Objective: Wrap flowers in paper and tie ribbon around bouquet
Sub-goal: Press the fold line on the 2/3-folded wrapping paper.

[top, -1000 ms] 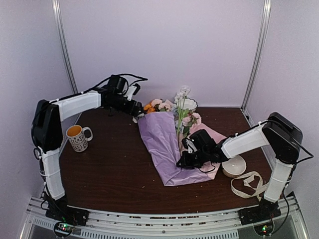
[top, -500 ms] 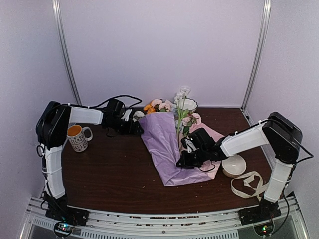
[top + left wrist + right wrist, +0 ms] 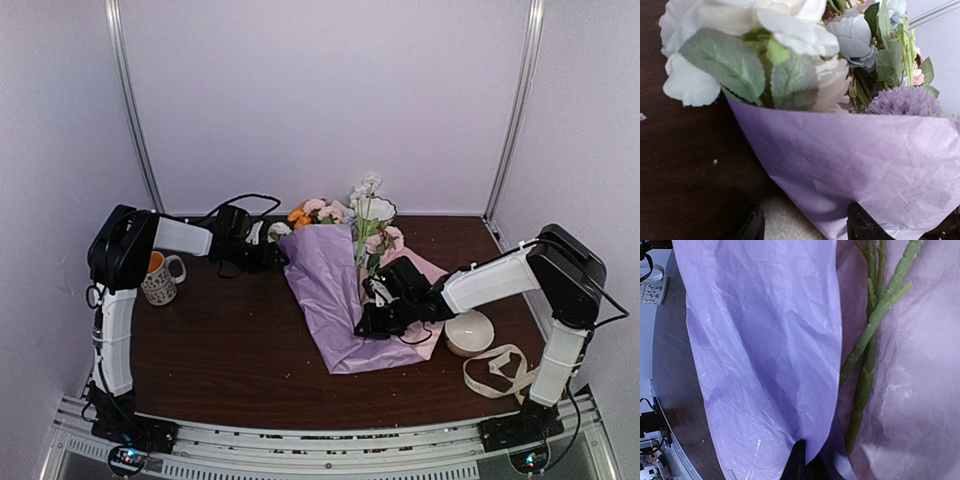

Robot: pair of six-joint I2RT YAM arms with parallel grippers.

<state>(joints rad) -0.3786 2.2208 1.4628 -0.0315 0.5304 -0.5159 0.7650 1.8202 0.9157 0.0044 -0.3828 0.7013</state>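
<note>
Two arms meet the paper from opposite sides. It lies crinkled across the middle of the desk, lilac face up, narrowing toward the near edge, with a pale pink strip showing along its right side. The flowers lie on it, their blooms past the wide far edge and their stems running down under the lilac fold.

The left arm stretches along the far side of the desk. The left jaws stand partly apart at the paper's far-left edge, just beside a white bloom. In the left wrist view the two dark fingers show a clear gap. One is over bare desk and the other is against the lower edge of the lilac fold, and nothing is clamped.

The right arm lies low over the pink strip. The right jaws are closed near the paper's narrow end, tips pinched on the edge of the lilac flap, with the green stems of the flowers just beside them.

A mug stands behind the left arm. A white bowl and the ribbon lie near the right arm, well apart from both jaws.
</note>
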